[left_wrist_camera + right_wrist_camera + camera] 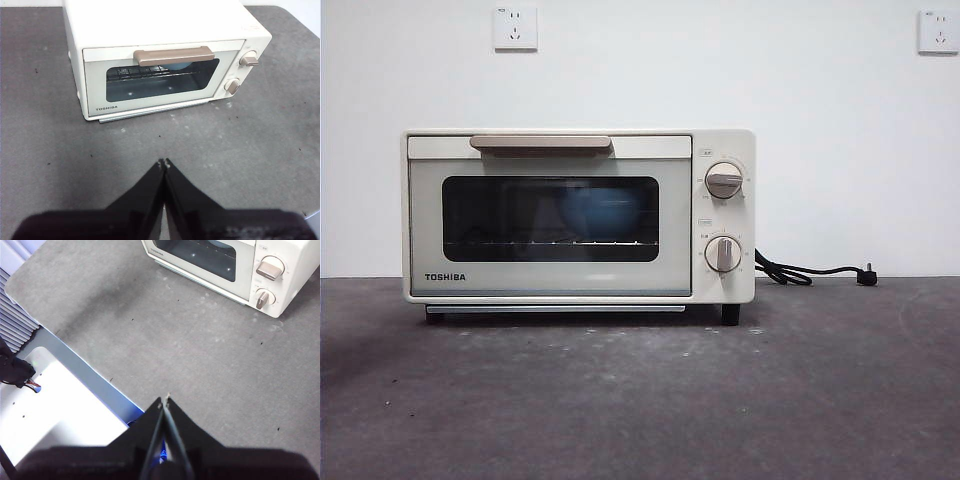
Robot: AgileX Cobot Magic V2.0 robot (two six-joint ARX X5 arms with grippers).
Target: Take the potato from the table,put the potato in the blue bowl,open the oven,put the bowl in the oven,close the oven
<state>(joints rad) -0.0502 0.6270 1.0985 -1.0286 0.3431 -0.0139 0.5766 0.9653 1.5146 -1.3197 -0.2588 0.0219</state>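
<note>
The cream-white TOSHIBA oven [578, 216] stands on the dark grey table [640, 400] with its door closed. Through the dark glass I see the blue bowl [598, 213] on the rack inside; it also shows behind the handle as the blue bowl [176, 66]. The potato is hidden. My left gripper [163, 162] hangs shut and holding nothing above the table in front of the oven [160, 60]. My right gripper [163, 401] is shut and holding nothing, near the table's front edge, away from the oven [235, 265].
A black power cord [800, 271] with its plug lies on the table to the right of the oven. Two wall sockets [515, 28] sit on the white wall behind. A pale metal base [65, 405] lies below the table edge.
</note>
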